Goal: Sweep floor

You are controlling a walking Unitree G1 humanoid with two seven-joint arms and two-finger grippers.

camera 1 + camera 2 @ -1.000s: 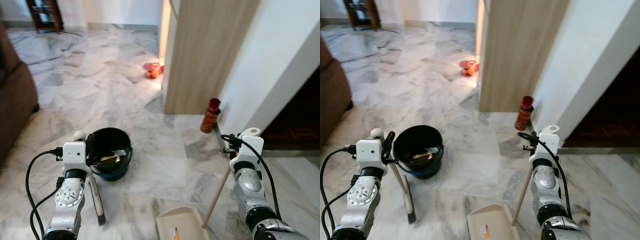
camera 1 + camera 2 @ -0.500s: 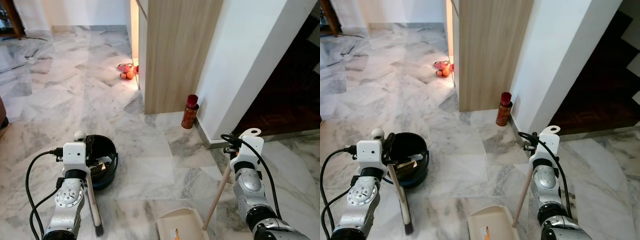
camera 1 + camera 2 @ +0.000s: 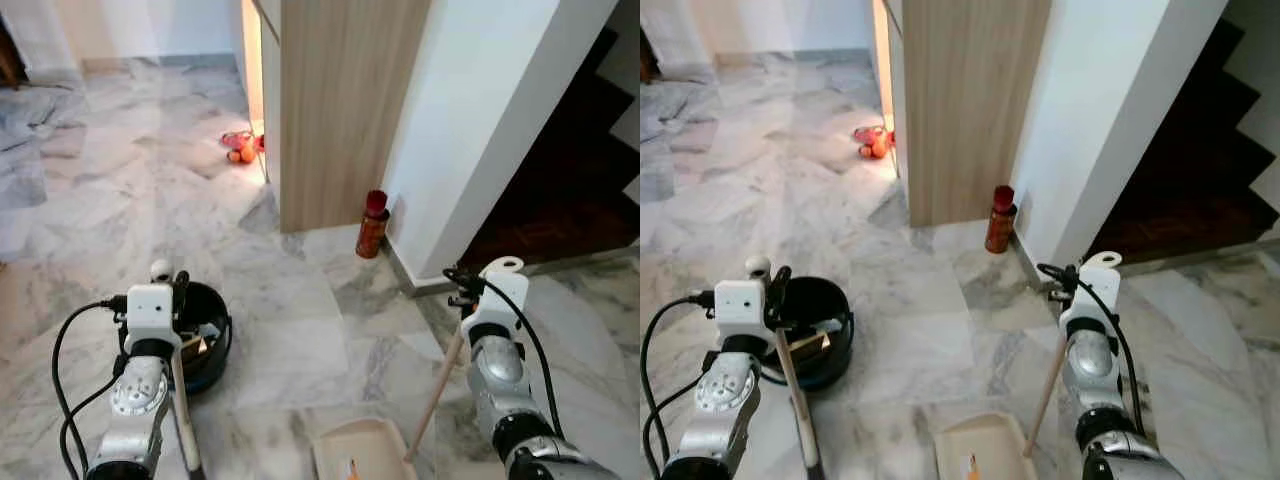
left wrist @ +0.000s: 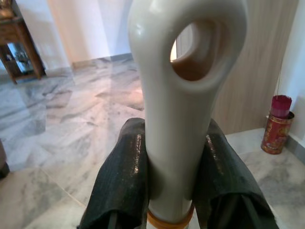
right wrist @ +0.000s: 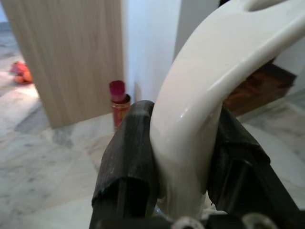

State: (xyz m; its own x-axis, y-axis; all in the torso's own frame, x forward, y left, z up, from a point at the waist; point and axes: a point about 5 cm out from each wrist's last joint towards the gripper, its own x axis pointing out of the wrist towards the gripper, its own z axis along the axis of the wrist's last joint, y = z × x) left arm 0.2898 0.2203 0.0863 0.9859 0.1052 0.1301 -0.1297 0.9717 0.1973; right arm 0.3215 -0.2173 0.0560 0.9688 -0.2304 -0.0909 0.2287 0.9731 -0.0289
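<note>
A broom handle [image 4: 183, 95] (white, with a hanging hole at its top) is gripped by the left gripper [image 4: 174, 183], its jaws clenched on both sides of the handle. The broom shaft [image 3: 185, 420] slants down to the marble floor [image 3: 290, 330] beside a black bucket [image 3: 205, 340], in which some pale scraps are seen, too small to identify. The white handle of the dustpan [image 5: 209, 105] is clamped by the right gripper [image 5: 183, 164], and a wooden pole [image 3: 435, 400] runs down from it to the cream dustpan tray [image 3: 365, 450] resting on the floor. A red can [image 3: 372, 225] stands at the foot of the white wall [image 3: 470, 120], beside a wood-panelled wall [image 3: 340, 100].
</note>
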